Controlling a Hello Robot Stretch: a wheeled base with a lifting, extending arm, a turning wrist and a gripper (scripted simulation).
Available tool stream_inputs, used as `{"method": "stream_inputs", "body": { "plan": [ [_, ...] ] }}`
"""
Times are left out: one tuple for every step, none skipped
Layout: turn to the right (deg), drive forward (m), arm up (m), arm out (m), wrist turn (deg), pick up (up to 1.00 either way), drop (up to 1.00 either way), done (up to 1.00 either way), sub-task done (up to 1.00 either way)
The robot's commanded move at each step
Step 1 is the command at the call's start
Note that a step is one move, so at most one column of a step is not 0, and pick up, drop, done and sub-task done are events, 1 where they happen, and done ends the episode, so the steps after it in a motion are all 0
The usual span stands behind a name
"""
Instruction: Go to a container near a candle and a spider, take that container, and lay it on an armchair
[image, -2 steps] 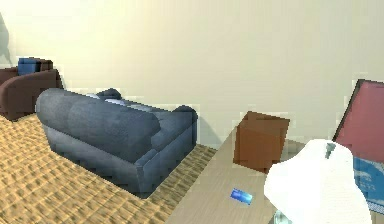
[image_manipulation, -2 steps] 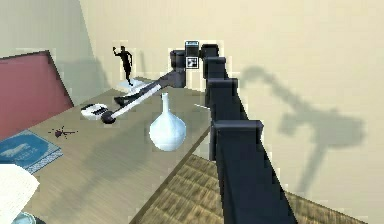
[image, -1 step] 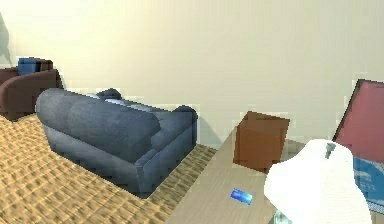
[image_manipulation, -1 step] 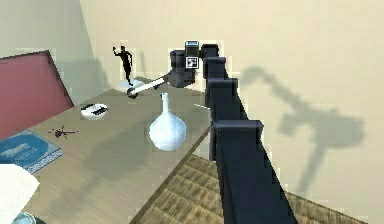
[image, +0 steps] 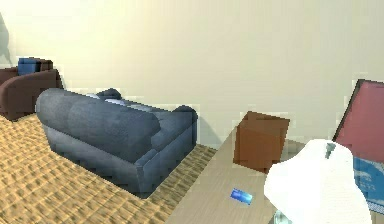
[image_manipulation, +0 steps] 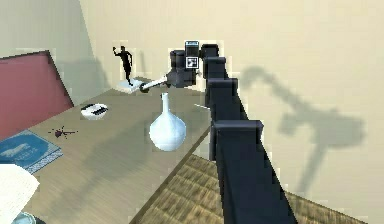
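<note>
One pale container (image_manipulation: 168, 128), round-bellied with a narrow neck, stands upright on the tan counter (image_manipulation: 110, 170) in the arm side view, close to the counter's right-hand edge. The arm (image_manipulation: 240, 150), a dark square bar, rises from the bottom edge to its two white marker squares (image_manipulation: 190, 58). Left of them, the gripper (image_manipulation: 158, 84) sits just at the top of the container's neck. Whether it touches the neck cannot be told, and since the container rests on the counter right there, I cannot tell whether the gripper holds anything.

Left of the container a small dark spider (image_manipulation: 62, 130) lies on the counter. Beyond it are a small white and dark thing (image_manipulation: 95, 110) and a black figure statue (image_manipulation: 125, 62) on a white base. A flat blue thing (image_manipulation: 25, 150) lies at the view's left edge, below a dark red panel (image_manipulation: 30, 90).

In the forward view, a blue sofa (image: 115, 135) stands on the wood-patterned floor (image: 50, 175). A dark red armchair (image: 20, 92) is at the far left, well apart from the counter (image: 210, 180). On this counter stand a brown box (image: 262, 140) and a small blue object (image: 240, 195), with a white lump (image: 315, 185) at the bottom right
</note>
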Motion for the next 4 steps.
{"method": "stream_inputs", "body": {
  "plan": [
    [0.0,0.00,-0.28,0.00,0.0,0.00,0.00,0.00,0.00],
    [0.0,0.00,0.00,0.00,0.0,1.00,0.00,0.00,0.00],
    [0.0,0.00,0.10,0.00,0.0,0.00,0.00,0.00,0.00],
    [0.0,0.00,0.18,0.00,0.0,0.00,0.00,0.00,0.00]
  ]
}}
